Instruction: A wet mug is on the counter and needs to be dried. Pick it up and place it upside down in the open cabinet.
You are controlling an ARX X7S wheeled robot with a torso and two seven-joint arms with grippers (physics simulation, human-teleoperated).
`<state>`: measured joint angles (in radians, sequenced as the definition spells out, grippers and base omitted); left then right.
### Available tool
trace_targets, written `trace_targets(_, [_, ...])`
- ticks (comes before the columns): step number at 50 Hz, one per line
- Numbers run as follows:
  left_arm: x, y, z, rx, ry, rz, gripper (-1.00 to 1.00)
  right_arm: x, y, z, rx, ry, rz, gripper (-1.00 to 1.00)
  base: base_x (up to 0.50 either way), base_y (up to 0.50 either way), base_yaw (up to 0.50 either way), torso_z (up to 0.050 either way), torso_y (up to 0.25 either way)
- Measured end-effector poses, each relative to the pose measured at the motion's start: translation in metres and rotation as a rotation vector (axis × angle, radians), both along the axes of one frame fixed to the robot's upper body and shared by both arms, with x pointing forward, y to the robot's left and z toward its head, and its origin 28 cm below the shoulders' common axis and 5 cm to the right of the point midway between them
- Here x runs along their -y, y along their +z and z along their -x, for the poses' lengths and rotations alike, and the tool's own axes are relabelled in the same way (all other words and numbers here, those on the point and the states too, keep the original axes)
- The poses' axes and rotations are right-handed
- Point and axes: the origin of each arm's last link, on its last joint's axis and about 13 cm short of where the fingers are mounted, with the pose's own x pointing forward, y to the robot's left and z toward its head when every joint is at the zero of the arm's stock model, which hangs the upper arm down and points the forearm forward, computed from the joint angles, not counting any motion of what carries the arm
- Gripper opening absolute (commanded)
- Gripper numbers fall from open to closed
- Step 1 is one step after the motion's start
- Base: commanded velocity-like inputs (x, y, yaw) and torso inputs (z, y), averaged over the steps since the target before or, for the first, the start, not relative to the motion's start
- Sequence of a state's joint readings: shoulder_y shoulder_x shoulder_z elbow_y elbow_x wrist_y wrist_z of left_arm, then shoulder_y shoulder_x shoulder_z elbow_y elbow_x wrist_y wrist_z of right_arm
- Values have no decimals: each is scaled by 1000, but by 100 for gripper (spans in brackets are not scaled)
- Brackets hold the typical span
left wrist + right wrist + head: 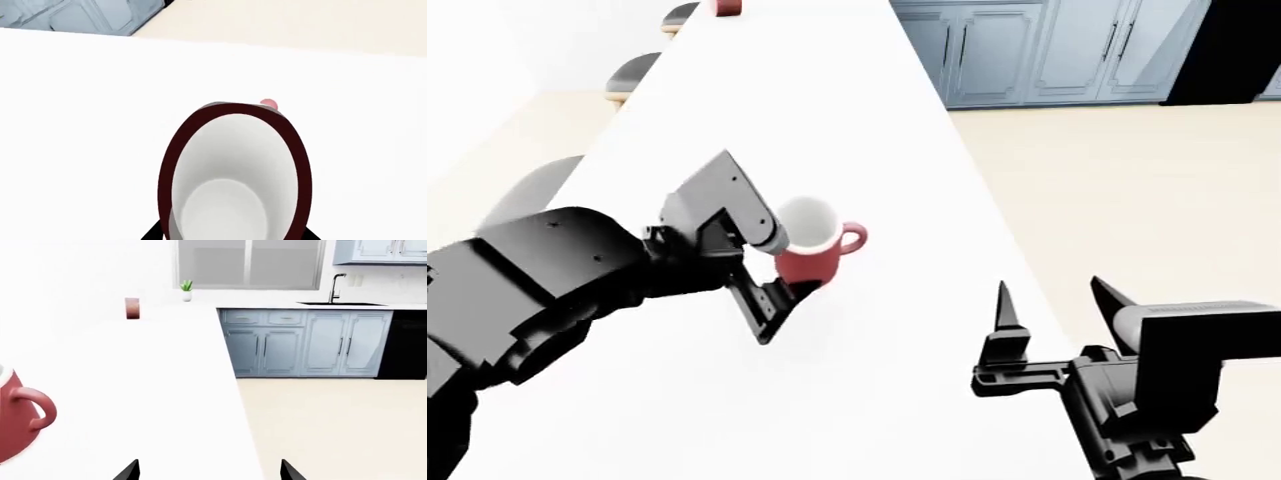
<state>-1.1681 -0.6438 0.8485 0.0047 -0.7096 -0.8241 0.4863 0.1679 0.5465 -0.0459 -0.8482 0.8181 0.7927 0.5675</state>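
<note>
Our left gripper is clamped on the mug, fingers either side of its red body. Mug sits upright over the counter, white inside showing, handle pointing right; we can't tell if it's touching. Our right gripper hangs spread wide, holding nothing, near the counter's right edge.

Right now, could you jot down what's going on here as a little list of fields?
Mug: red, white inside, upright, mouth up, handle toward the robot's right
Left gripper: around the mug, seemingly gripping it
Right gripper: open, empty, over the counter's edge
Counter: long, white
Far end: a small red object
Open cabinet: not seen
</note>
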Motion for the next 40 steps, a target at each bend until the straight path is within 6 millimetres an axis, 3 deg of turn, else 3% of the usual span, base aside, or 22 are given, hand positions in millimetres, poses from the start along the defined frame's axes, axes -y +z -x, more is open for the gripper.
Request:
trace_targets(7, [2,20,19,171,42,-164,-100,1,1,1,-1,-2,2,100,0,0,0,0,0])
trace_targets(17, [7,46,42,525,138,-553,-100,6,4,3,-15,-9,4,100,0,0,0,0,0])
trace_targets(28, [9,62,56,1116,203,-894,-100,13,9,5,-56,21,28,100,0,0,0,0,1])
trace_targets(40, [10,69,58,1867,61,-993,-100,25,20,5,-195,160,28,100,0,0,0,0,0])
